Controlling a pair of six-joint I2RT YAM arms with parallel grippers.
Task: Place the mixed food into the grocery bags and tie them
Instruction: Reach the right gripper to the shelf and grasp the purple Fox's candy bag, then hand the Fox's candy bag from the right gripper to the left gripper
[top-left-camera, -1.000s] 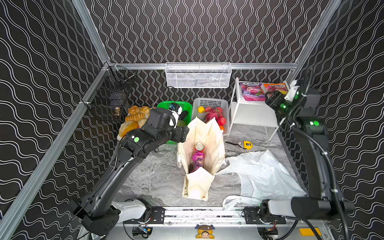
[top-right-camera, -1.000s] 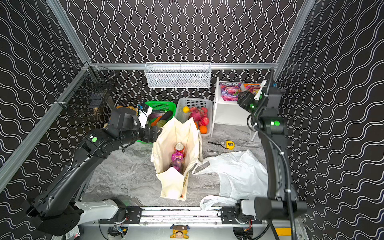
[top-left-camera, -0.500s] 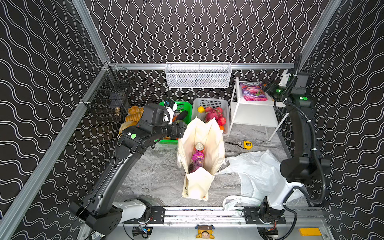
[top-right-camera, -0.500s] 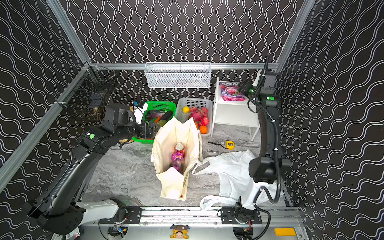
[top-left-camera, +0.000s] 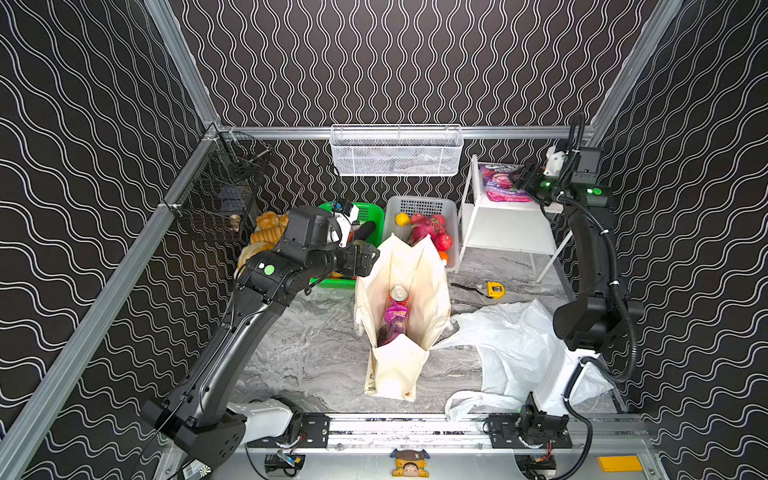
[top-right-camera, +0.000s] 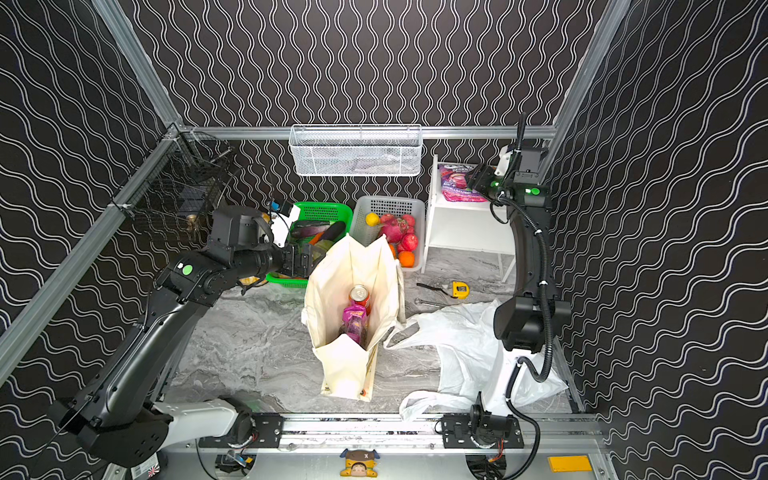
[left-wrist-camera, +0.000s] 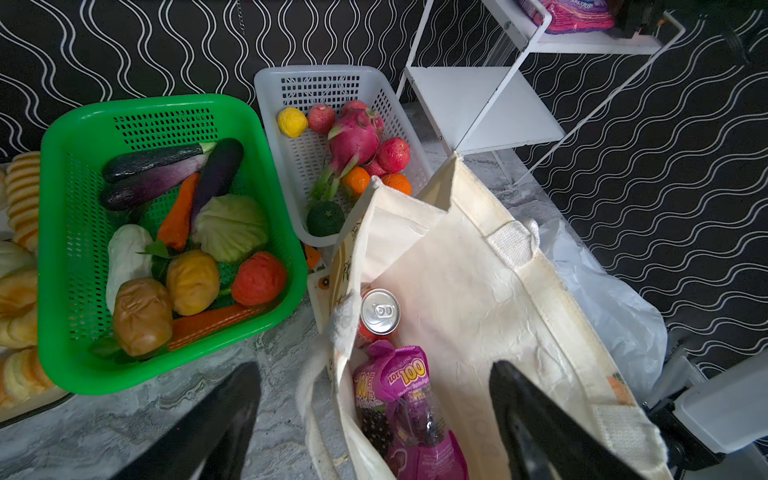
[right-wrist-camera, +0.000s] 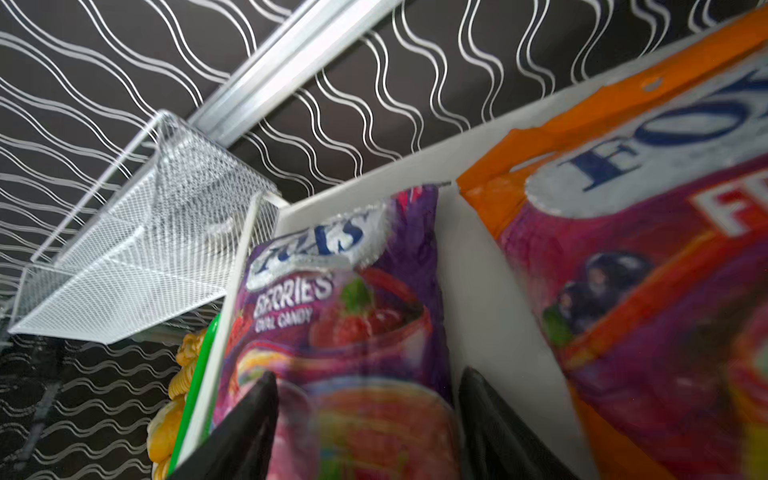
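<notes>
My left hand (left-wrist-camera: 374, 370) hangs with its fingers wide apart and empty, right over the mouth of the cream tote (left-wrist-camera: 457, 270), which stands upright and open on the counter (top-left-camera: 316, 345). Below that hand a red can (left-wrist-camera: 379, 311) and a purple packet (left-wrist-camera: 399, 386) already sit inside the tote, so I judge the packing barely begun. Off to one side of that hand, the green basket (left-wrist-camera: 166, 108) holds the pale, crinkled cabbage (left-wrist-camera: 230, 226), the brown potatoes (left-wrist-camera: 142, 316) and a round red vegetable (left-wrist-camera: 258, 277), none of them packed yet. My right hand (right-wrist-camera: 368, 374) is up at the white shelf (right-wrist-camera: 469, 257), fingers apart and clamped on nothing, just over a glossy candy packet (right-wrist-camera: 345, 299) lying flat; I cannot tell whether it touches. An orange packet (right-wrist-camera: 644, 249) lies beside that one. The thin white plastic bag (top-left-camera: 515, 345) lies crumpled and slack on the counter, well away from both hands and seemingly empty. Neither bag is tied.
</notes>
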